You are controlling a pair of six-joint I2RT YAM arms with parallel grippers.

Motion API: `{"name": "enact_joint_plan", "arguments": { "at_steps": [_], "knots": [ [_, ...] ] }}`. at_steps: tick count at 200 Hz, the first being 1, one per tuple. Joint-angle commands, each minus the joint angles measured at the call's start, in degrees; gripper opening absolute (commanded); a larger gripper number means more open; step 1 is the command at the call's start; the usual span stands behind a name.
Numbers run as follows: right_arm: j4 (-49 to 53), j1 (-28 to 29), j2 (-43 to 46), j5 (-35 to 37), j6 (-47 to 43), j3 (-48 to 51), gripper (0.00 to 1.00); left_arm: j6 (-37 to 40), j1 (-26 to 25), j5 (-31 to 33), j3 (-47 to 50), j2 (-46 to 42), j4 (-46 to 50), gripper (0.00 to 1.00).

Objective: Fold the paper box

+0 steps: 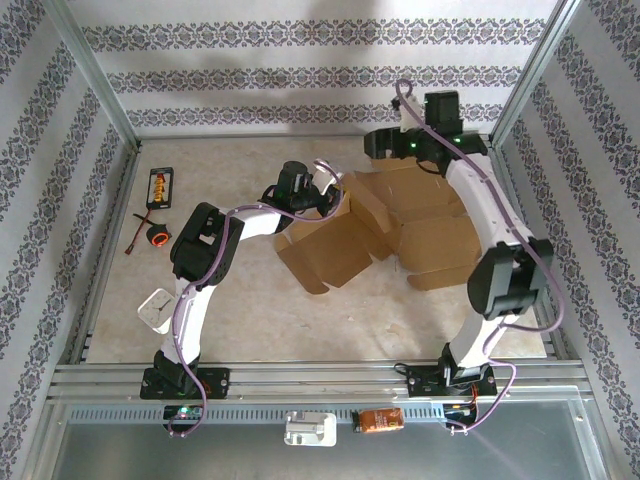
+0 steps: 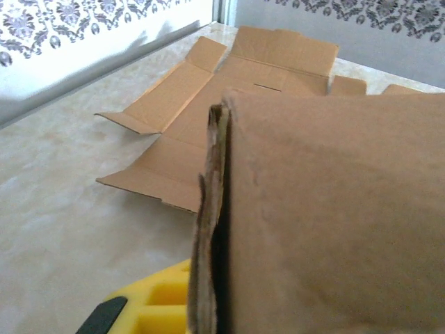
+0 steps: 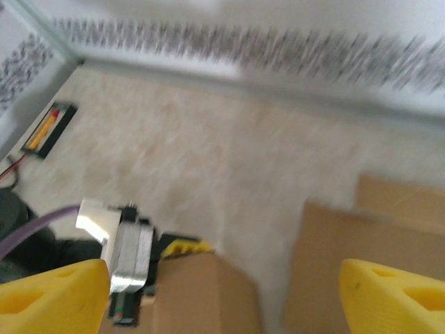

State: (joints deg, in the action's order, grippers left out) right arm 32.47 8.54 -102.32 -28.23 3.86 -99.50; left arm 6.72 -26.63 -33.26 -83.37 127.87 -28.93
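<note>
Where the top view sets the bases along its lower edge, the left arm (image 1: 205, 250) rises from lower left, elbows at mid-left and reaches right toward frame centre. Left jaws closed on a raised flap (image 2: 327, 209) of the paper box (image 1: 430, 225). In the left wrist view the flap's edge stands upright, with one yellow finger (image 2: 156, 303) against it at the bottom of the frame.

Right arm (image 1: 490, 200) rises from lower right, elbows near the right edge and stretches to the upper right, wrist turned left over the box's far end. Right jaws wide open, gripping nothing; yellow fingers (image 3: 393, 296) sit in both lower corners of its blurred view.

Box lies mostly flat on the desk (image 1: 250, 310), centre to right-centre, the held flap tilted up at its left.
</note>
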Motion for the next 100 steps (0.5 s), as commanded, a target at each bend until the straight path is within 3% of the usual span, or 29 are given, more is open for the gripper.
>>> {"name": "enact_joint_plan", "arguments": {
  "at_steps": [1, 42, 66, 89, 100],
  "knots": [
    [12.72, 0.84, -5.11, -8.26, 4.84, -0.54, 0.81, 3.21, -0.38, -3.47, -1.33, -0.96, 5.06, 0.06],
    [13.33, 3.31, -8.97, -3.99, 4.38, 1.66, 0.76, 3.45, -0.42, -4.16, -1.75, -1.05, 5.79, 0.07],
    [13.06, 3.78, -10.66, -2.21, 4.54, 1.92, 0.67, 3.48, -0.4, -4.34, -1.79, -0.89, 5.86, 0.08],
    [13.4, 3.79, -11.49, -0.79, 4.02, 2.5, 0.58, 3.41, -0.35, -4.67, -1.71, -0.78, 5.74, 0.13],
    [13.33, 3.9, -11.35, -0.16, 3.49, 3.2, 0.55, 3.5, -0.41, -4.46, -1.23, -0.87, 5.6, 0.2]
  ]
}}
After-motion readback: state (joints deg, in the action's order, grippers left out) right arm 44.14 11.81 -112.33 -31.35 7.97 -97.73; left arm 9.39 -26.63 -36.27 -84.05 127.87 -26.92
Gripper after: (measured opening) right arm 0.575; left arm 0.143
